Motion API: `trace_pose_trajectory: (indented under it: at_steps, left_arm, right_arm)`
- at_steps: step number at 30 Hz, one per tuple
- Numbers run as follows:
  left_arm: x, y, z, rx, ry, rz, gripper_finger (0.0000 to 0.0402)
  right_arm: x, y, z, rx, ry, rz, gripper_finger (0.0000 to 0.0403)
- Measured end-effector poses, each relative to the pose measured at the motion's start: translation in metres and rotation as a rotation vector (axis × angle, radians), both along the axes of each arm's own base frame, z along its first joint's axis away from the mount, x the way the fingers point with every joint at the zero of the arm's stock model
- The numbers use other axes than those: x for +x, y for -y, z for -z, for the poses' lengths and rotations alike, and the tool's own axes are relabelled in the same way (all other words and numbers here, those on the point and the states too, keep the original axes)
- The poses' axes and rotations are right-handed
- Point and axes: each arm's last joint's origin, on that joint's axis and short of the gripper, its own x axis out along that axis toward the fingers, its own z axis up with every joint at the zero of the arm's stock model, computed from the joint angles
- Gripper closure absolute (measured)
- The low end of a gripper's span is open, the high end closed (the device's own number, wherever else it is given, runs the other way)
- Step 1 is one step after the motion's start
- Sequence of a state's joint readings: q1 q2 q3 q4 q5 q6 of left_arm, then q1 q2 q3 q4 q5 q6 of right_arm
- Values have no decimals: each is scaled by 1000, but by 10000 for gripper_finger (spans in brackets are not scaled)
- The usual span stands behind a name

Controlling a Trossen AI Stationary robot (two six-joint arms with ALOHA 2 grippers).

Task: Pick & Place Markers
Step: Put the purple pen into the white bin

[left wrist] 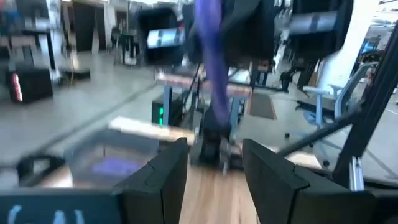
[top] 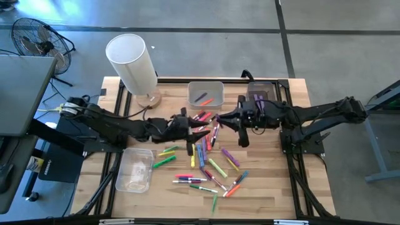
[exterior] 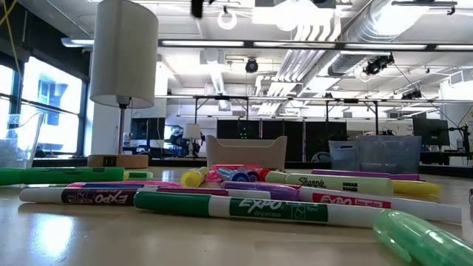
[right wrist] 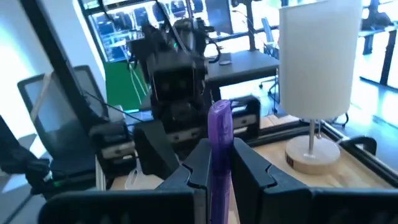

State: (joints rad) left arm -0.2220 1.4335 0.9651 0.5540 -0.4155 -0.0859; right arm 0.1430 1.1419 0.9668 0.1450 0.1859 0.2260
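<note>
Markers [top: 209, 164] lie scattered across the middle of the desk [top: 269, 187], a few in the clear bin [top: 205, 94] at its back edge. Over the pile, the right gripper [right wrist: 219, 163] clamps a purple marker [right wrist: 219, 143]; the left gripper [left wrist: 214, 163] faces it close by, fingers apart and empty
</note>
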Motion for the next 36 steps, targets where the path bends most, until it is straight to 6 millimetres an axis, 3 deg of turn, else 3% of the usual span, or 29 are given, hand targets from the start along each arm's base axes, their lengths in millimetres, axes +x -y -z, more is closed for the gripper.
trace_pose_trajectory:
  at_steps: [11, 36]
  left_arm:
    - [33, -17, -23, 39, -33, 27, 250]
    - [35, -18, -16, 27, -117, 8, 250]
  right_arm:
    - [2, -11, -1, -66, 30, -4, 375]
    - [1, -8, 10, -120, -89, 50, 375]
